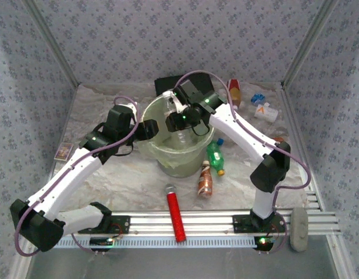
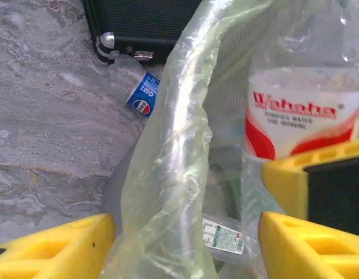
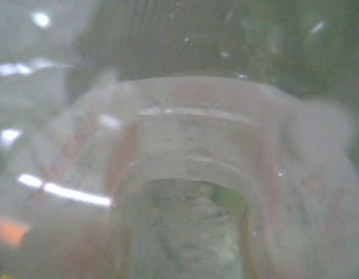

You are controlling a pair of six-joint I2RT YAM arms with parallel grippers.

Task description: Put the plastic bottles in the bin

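The bin [image 1: 167,164] stands mid-table, its pale green liner [image 2: 167,174] folded over the rim. My left gripper [image 1: 148,129] is at the bin's left rim, open, its yellow fingers [image 2: 57,250] either side of the liner. My right gripper [image 1: 178,121] hangs over the bin mouth, shut on a clear bottle with a red-and-white label [image 2: 301,116], which blurs across the right wrist view [image 3: 191,192]. Another labelled bottle [image 2: 224,235] lies inside the bin. On the table lie a green bottle [image 1: 215,157], a brown bottle [image 1: 205,178] and a blue-labelled bottle [image 2: 135,87].
A black case [image 2: 144,23] lies behind the bin. A red cylinder with a grey cap [image 1: 175,212] lies at the front. At the back right are a red-capped bottle [image 1: 234,92] and a clear bottle [image 1: 266,110]. A small card [image 1: 64,151] sits far left.
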